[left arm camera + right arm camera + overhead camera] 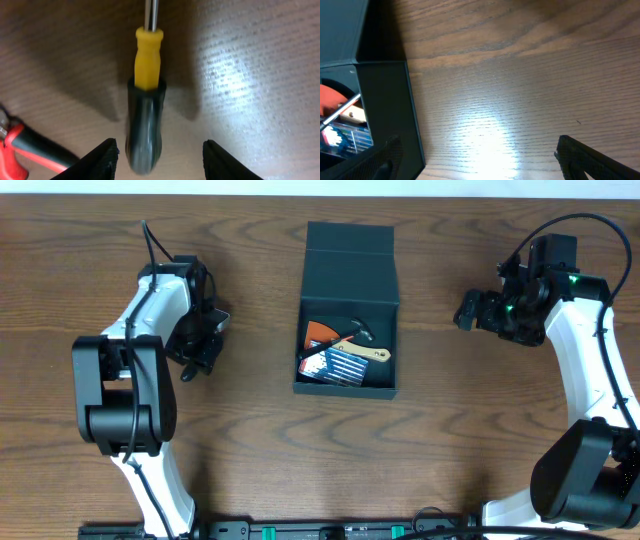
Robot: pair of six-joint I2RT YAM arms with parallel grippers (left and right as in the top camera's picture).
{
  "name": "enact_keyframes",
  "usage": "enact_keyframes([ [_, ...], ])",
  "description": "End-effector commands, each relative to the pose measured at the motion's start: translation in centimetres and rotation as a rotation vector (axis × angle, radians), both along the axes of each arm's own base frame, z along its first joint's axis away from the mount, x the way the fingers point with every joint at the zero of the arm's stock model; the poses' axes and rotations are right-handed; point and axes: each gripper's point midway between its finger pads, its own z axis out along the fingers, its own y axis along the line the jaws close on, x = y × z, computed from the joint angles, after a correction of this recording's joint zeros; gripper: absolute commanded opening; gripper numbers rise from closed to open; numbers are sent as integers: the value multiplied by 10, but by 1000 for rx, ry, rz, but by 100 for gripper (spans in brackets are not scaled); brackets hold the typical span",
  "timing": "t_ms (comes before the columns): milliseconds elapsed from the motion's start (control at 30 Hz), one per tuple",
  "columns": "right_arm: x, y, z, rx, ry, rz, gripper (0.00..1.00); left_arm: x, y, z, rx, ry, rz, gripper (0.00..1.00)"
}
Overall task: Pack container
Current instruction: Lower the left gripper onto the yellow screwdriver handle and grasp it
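Note the left gripper: its fingers stand apart, straddling the screwdriver handle without contact, aligned to grip across it. The right gripper hangs spread wide and empty beside the container, which sits, lid open, at the table centre for loading

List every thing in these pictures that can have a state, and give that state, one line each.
container, lid open, small items inside.
screwdriver, lying on the table between the left gripper's fingers, not clamped.
left gripper, open, straddling the screwdriver's handle.
right gripper, open, empty, over the table beside the container.
red-handled tool, lying on the table, untouched.
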Motion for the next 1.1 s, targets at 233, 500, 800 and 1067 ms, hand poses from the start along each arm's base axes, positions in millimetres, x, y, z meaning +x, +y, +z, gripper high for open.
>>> enact_keyframes([
  [233,-1,-7,-2,-35,7,0,99,1,2,-14,1,6,-14,45],
  [500,-1,-7,-2,-35,7,-1,98,6,2,-22,1,-26,-14,35],
  [800,-1,-7,-2,-34,10,-1,97,5,2,-17,2,-16,-14,6],
  [1067,-1,-7,-2,-34,8,-1,99,38,3,49,21,-138,-23,6],
])
